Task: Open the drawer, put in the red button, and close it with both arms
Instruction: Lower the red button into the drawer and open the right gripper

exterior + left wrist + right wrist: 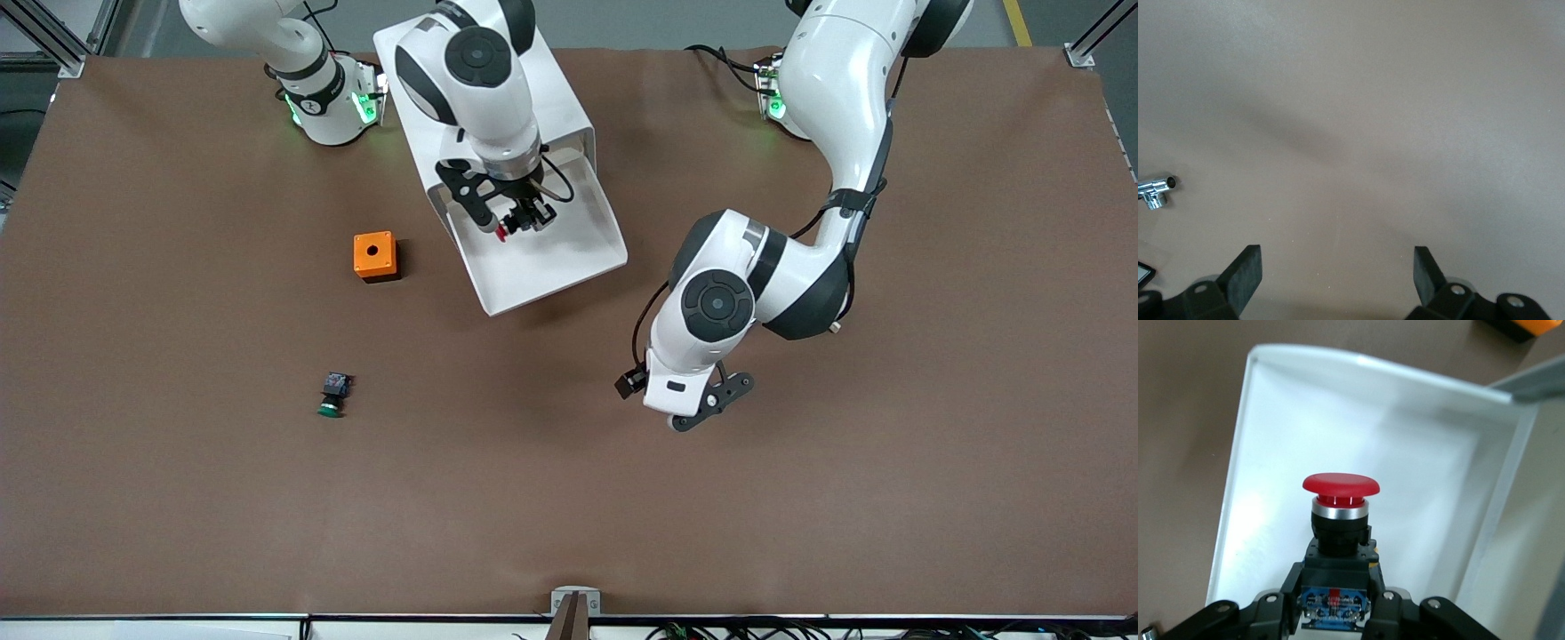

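Red button (1340, 520) sits clamped between our right gripper (1335, 603) jaws over the open drawer (569, 267) for release; left gripper (1336, 280) waits wide open.

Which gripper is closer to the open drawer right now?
Right. The right gripper is over the open drawer, holding the red button. The left gripper hangs open over bare table, off toward the left arm's end.

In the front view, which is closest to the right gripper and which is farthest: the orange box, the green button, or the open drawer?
From the right gripper, which holds the red button:
1. The drawer: directly under it, pulled out of the cabinet.
2. The orange box: beside the drawer, toward the right arm's end of the table.
3. The green button: farthest, nearer the front camera than the box.
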Controlling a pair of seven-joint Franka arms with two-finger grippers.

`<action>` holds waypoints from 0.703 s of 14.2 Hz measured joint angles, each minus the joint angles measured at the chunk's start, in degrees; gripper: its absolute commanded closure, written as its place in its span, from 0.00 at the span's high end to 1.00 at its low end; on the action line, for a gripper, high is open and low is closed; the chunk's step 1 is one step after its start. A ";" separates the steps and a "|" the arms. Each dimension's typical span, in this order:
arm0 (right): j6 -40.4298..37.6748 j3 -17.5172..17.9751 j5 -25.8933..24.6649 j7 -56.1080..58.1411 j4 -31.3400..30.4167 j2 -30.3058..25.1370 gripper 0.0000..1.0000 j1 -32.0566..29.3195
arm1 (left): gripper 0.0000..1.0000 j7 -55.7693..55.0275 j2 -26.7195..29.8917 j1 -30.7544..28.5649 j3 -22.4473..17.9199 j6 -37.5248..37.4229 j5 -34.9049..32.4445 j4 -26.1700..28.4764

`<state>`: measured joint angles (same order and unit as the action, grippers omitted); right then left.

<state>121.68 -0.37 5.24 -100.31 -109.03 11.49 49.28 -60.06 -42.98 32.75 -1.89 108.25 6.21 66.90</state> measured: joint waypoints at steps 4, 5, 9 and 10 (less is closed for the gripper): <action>1.08 -0.02 -0.18 -4.48 3.64 4.81 0.00 2.54 | 1.00 0.00 0.00 -0.01 0.00 0.00 0.00 0.04; 1.27 -0.04 -0.25 -4.93 4.53 5.80 0.00 2.90 | 1.00 0.00 0.00 -0.03 0.00 0.00 0.00 0.06; 2.16 -0.06 -0.68 -6.00 5.81 8.07 0.00 3.31 | 1.00 0.00 0.00 0.04 0.00 0.00 0.00 0.06; 2.31 -0.07 -0.87 -6.14 5.89 8.40 0.00 3.33 | 1.00 0.00 0.00 0.06 0.00 0.00 0.00 0.06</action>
<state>123.99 -0.43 4.37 -106.45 -103.14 19.89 52.61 -60.06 -42.98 32.81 -1.88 108.25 6.21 66.97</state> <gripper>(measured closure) 0.581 0.000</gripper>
